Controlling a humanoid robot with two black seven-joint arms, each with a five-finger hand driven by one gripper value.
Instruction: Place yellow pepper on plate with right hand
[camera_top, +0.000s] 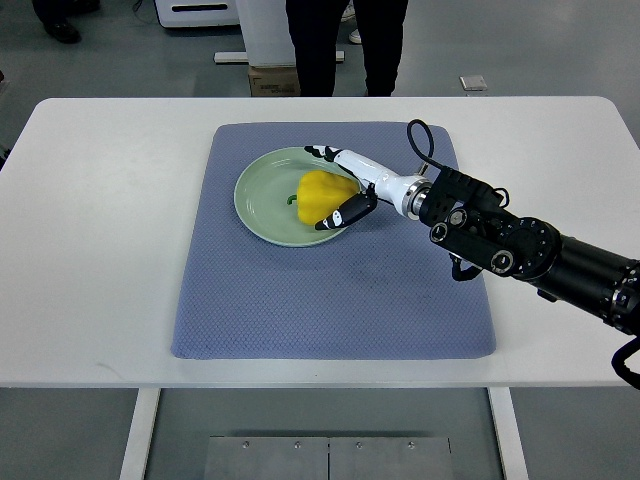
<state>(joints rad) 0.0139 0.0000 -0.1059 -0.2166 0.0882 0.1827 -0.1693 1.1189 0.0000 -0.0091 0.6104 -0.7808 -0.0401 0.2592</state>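
Note:
The yellow pepper (322, 195) with a green stem lies on the pale green plate (260, 195), right of the plate's middle. My right hand (325, 187) reaches in from the right and straddles the pepper. Its white fingers (330, 155) stretch over the plate's far rim, a little apart from the pepper. Its dark thumb tip (338, 216) lies against the pepper's near right side. The hand looks open around the pepper. My left arm is out of view.
The plate sits on a blue-grey mat (330, 290) on a white table (90, 250). A person's dark legs (345, 45) and a cardboard box (272, 82) are beyond the table's far edge.

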